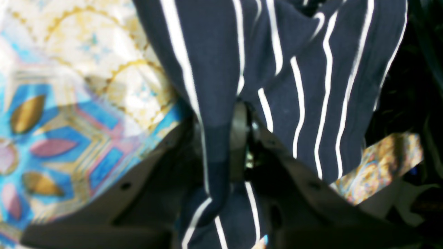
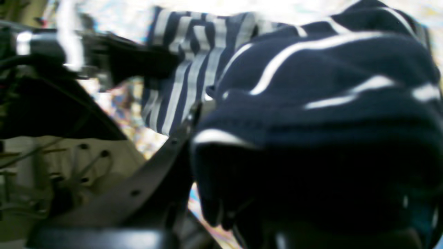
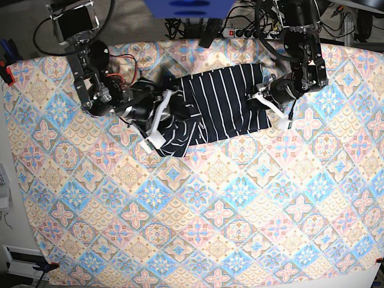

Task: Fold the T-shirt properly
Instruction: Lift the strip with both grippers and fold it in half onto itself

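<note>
T-shirt (image 3: 219, 108) lies bunched on the patterned cloth (image 3: 198, 216). Left gripper (image 3: 262, 96) and right gripper (image 3: 163, 114) each clamp its fabric at opposite ends.

Work surface covered by a pastel orange-and-blue tile-patterned cloth (image 3: 198, 204). Grey carpeted floor (image 3: 129, 15) beyond the left edge, with black cables (image 3: 240, 24) lying there.

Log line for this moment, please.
phase: fold underway | left gripper: shut on T-shirt | right gripper: shut on T-shirt | T-shirt: partly lifted over patterned cloth
</note>
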